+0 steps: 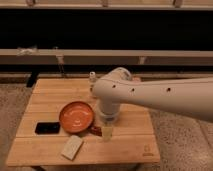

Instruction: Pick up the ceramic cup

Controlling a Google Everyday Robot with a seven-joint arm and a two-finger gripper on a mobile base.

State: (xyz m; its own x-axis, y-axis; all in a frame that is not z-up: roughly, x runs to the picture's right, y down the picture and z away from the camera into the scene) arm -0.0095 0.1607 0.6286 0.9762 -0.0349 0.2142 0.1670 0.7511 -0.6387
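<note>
One wooden table [50, 95]: it filled the lower part of the view. Its near left corner was in view just above the bottom edge, and part of its right rear was covered from above.
My arm [165, 97]: white, it came in from the right, was cut off at that edge, and bent down over the middle of the table. It hid whatever lay beneath and behind it.
Round orange dish [76, 116]: it sat left of my wrist, near the table's middle, and was almost wholly in view.
Flat black object [47, 128]: it lay left of the dish, close to the table's left edge, and was too dark to make out.
Tilted pale block [72, 147]: rectangular, it lay near the front edge, in front of the dish.
My gripper [108, 124]: it pointed down, right of the dish, high over the table top. My wrist's bulk covered its upper part.
Its grip: I could not tell whether it was open or closed, nor whether it touched anything.
Pale yellowish shape under my wrist: it was my gripper's own fingers, held above the table.
Slim bottle [92, 78]: pale-capped, it stood at the table's rear, just beside my arm's bend.
Tiny reddish-brown thing [95, 130]: it lay between dish and gripper in the view and was too small to identify.
</note>
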